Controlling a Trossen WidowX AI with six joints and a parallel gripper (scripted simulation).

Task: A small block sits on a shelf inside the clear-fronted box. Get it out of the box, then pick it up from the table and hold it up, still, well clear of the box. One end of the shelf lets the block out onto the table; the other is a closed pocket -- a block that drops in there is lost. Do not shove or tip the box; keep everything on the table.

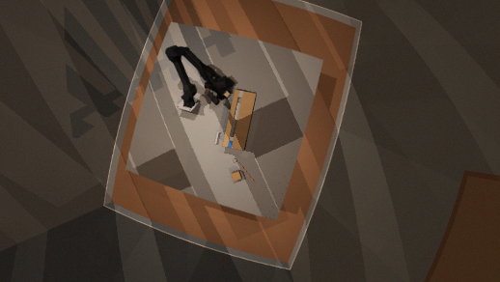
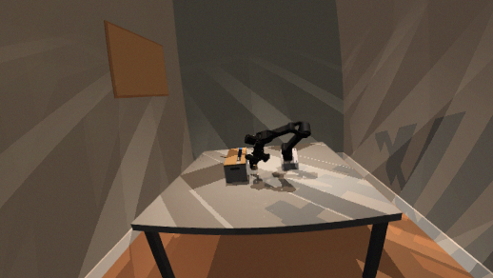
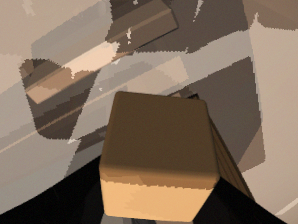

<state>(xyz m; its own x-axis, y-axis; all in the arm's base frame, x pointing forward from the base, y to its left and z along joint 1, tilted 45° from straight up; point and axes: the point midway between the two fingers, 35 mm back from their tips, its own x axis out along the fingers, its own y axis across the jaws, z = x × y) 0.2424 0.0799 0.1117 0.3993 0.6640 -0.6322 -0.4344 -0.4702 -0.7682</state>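
A small tan block is between the fingers of my gripper. The gripper is shut on it, and the block fills the lower middle of the wrist view. Gripper and block are outside the box, beside its end on the arm's side, with a small gap. The box stands upright with an orange-tan top. How high the block is above the table is hard to tell; its underside is hidden in the top and exterior views.
A blue patch shows at the box's far end. Beyond that end lie a tan cube, a thin stick and a small round thing. A small pale piece lies beside the box's front.
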